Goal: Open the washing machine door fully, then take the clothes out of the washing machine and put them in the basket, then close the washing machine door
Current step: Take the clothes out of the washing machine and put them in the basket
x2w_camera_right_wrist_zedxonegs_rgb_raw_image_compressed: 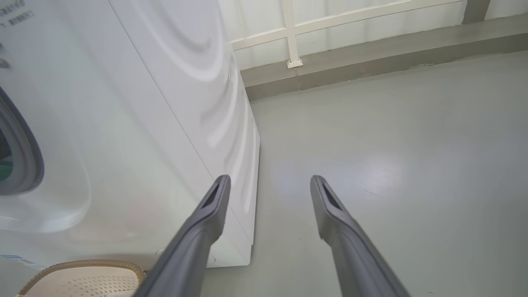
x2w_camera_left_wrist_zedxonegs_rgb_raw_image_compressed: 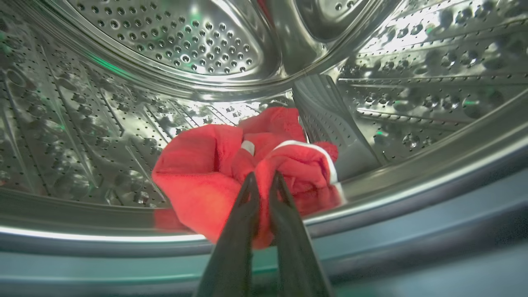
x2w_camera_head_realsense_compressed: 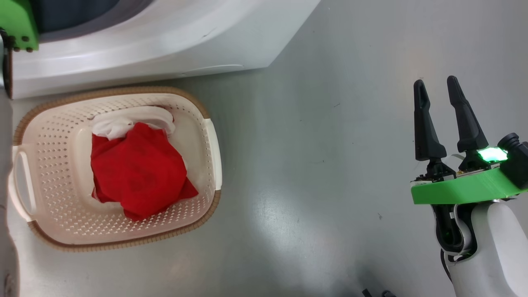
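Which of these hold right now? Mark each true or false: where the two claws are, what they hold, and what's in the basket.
1. The left claw is pinched on a red fabric garment with white trim inside the perforated steel drum. True.
2. The right claw holds cloth. False: it is open and empty above the grey floor.
3. The cream perforated plastic basket stands beside the white washing machine. True.
4. That basket is empty. False: another red garment lies in it.
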Robot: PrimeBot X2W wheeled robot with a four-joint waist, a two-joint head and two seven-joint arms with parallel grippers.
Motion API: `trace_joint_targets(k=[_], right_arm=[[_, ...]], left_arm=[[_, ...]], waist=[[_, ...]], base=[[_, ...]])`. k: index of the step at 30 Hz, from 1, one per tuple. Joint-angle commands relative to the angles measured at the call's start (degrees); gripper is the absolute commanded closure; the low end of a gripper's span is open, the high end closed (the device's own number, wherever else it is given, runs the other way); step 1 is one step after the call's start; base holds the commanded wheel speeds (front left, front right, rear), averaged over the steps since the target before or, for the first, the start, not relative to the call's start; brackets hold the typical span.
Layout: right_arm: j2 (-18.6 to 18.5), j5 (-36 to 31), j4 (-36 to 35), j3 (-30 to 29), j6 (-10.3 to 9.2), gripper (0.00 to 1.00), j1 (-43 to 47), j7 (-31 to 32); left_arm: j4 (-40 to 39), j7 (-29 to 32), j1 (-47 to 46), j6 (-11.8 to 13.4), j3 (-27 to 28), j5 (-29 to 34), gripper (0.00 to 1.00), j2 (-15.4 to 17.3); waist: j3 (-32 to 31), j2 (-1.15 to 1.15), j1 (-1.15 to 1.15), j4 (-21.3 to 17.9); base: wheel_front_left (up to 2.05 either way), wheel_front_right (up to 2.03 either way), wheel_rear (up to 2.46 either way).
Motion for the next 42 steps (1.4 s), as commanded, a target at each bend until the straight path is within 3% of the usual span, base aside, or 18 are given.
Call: trace_joint_targets(k=[1, 6, 14, 21, 29, 42], right_arm=[[0.11, 0.13, -1.31, 0.60, 0.37, 0.00, 0.33, -0.36], [0.11, -0.23, -1.19, 0.23, 0.37, 0.00, 1.09, -0.36], [0.11, -1.18, -1.01, -0.29, 0.37, 0.00, 2.71, -0.36], [0.12, -2.00, -1.06, -0.77, 0.37, 0.00, 4.75, -0.36], [0.12, -1.90, -0.74, -0.90, 0.37, 0.00, 6.22, -0.36], [0.12, -1.83, -0.94, -0.63, 0.37, 0.00, 6.75, -0.36]], left_arm=[[-1.12, -0.88, -0.61, 0.00, 0.46, -0.63, 1.00, 2.00], [-5.26, -2.52, 1.50, -1.97, 2.94, -4.70, 1.00, -0.09], [-28.01, -2.59, 15.70, -3.73, 8.39, -9.41, 1.00, -2.95], [-44.47, -2.60, 27.77, -4.50, 12.80, -9.98, 1.00, -6.74], [-56.99, -2.61, 36.50, -6.14, 16.36, -10.87, 1.00, -10.16], [-75.50, -2.61, 45.21, -6.98, 18.13, -10.42, 1.00, -11.83]], waist=[[-0.26, 0.00, 0.00, 0.23], [-1.96, 0.00, 0.00, 1.26], [-5.53, 0.00, 0.00, 2.73], [-8.23, 0.00, 0.00, 4.45], [-10.49, 0.00, 0.00, 5.56], [-10.98, 0.00, 0.00, 5.89]], base=[[0.00, 0.00, 0.00], [0.00, 0.00, 0.00], [0.00, 0.00, 0.00], [0.00, 0.00, 0.00], [0.00, 0.00, 0.00], [0.00, 0.00, 0.00]])
